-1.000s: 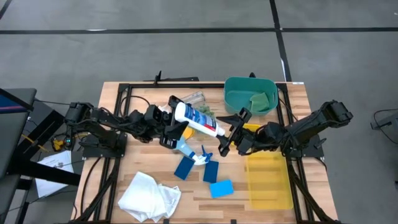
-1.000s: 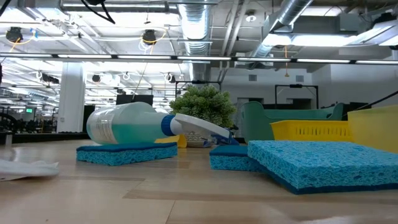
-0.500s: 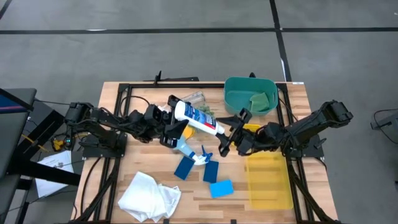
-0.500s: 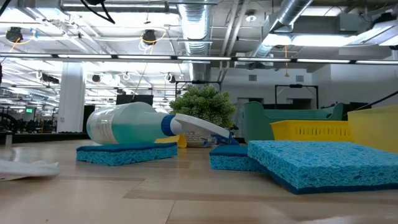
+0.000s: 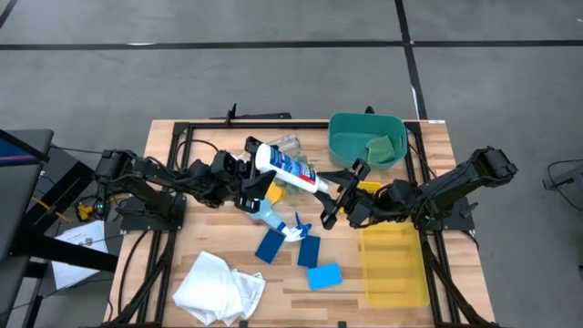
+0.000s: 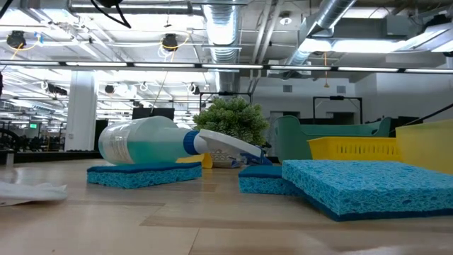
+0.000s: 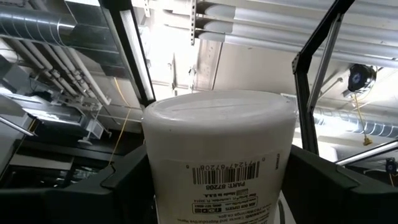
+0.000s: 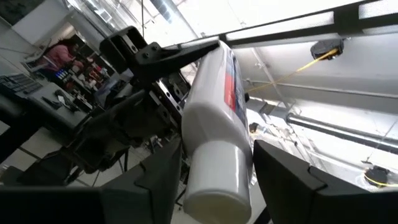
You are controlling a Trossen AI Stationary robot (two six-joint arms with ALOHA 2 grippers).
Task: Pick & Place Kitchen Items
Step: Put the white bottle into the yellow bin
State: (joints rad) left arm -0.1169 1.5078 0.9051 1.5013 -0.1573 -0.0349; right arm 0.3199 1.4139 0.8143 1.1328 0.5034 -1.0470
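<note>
A white bottle (image 5: 293,171) with a blue and red label hangs above the table's middle between both grippers. My left gripper (image 5: 254,177) is shut on its wide end, my right gripper (image 5: 332,192) still closing on its narrow end. Below it the clear spray bottle (image 5: 277,219) with a blue trigger lies on its side, resting on a blue sponge (image 6: 145,174). Further blue sponges (image 5: 308,251) (image 5: 324,275) lie flat nearby. The clear cup (image 5: 285,143) lies toward the far edge. The white cloth (image 5: 219,287) lies crumpled at the near left. A green sponge (image 5: 383,146) sits in the teal bin. My left gripper pinches the white bottle's wide body (image 7: 217,180) between its two fingers (image 7: 127,180), just behind the flat bottom end. The fingers slant upward from the table's left. The bottle is lifted clear and tilted. My right gripper has the bottle's narrow cap end (image 8: 214,177) between its two fingers (image 8: 163,174), one on each side. The fingers come from the table's right, slanting upward, roughly along the bottle. The bottle is clear of the table.
The teal bin (image 5: 351,137) stands at the far right, the yellow bin (image 5: 393,269) at the near right. A spiky green plant ball (image 6: 230,119) sits under the held bottle. A yellow piece (image 5: 367,187) lies by the right gripper.
</note>
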